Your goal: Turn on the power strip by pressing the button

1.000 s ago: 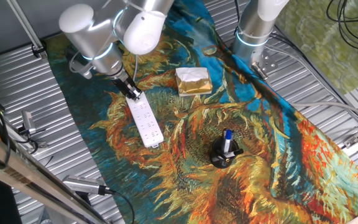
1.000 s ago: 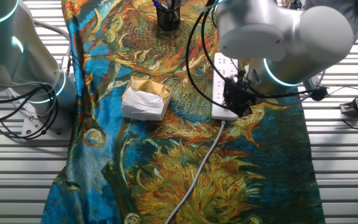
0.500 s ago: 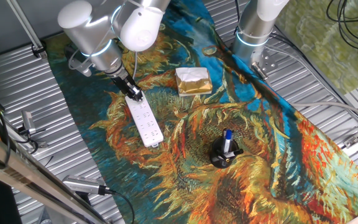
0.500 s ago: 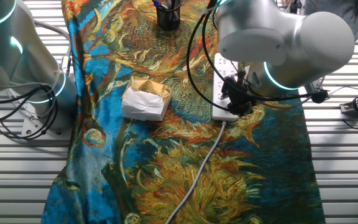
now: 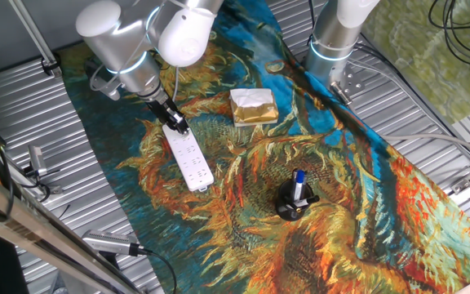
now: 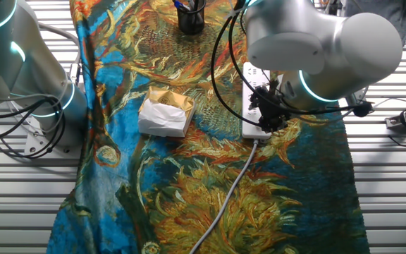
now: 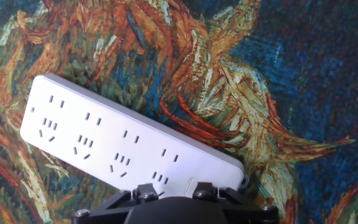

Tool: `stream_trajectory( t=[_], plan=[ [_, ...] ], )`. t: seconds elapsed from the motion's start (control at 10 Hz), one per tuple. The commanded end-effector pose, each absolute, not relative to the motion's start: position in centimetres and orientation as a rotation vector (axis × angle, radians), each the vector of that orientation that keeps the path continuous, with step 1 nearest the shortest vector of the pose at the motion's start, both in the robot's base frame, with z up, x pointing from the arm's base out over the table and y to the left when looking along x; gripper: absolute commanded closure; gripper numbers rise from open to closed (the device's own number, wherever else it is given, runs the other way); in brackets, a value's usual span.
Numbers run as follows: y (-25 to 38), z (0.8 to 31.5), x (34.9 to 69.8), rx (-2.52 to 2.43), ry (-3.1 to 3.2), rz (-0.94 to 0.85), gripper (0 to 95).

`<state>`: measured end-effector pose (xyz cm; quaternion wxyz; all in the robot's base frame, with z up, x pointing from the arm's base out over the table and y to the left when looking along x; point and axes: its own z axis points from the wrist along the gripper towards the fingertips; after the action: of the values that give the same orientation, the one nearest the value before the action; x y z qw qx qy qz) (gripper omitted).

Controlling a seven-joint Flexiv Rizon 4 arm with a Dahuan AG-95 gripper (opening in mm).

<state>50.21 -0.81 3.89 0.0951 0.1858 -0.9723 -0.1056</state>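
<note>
Power strip (image 5: 188,158) lies flat on the sunflower-patterned cloth (image 5: 341,212) covering the table (image 5: 23,122), long axis running diagonally, socket face up. Claw (image 5: 175,124) is positioned at the cable end of the strip, directly over that end in both fixed views; in the other fixed view the claw (image 6: 268,116) obscures the strip's (image 6: 254,99) near end, where the grey cable (image 6: 228,194) exits. Contact between claw and strip cannot be confirmed. Hand view shows the strip (image 7: 123,146) stretching away to the upper left, its near end just beyond the dark claw body at the bottom edge; fingertips are not visible, so the claw's opening cannot be determined. Gold packet (image 5: 254,106) sits well apart from the strip. Black pen holder (image 5: 294,202) stands further along the cloth.
</note>
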Motion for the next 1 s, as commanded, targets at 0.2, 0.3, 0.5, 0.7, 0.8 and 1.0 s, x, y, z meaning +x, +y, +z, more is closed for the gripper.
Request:
stream_trajectory(
  t=[0.2,0.3,0.5,0.7,0.8,1.0],
  plan=[
    [-0.8,3.0,50.2,0.552,-2.883,-0.311,57.0],
    [-0.8,3.0,50.2,0.552,-2.883,-0.311,57.0],
    [-0.8,3.0,50.2,0.552,-2.883,-0.311,57.0],
    [-0.8,3.0,50.2,0.552,-2.883,-0.311,57.0],
    [-0.8,3.0,50.2,0.552,-2.883,-0.311,57.0],
    [1.1,8.1,49.5,0.469,-2.858,-0.389,38.0]
  ],
)
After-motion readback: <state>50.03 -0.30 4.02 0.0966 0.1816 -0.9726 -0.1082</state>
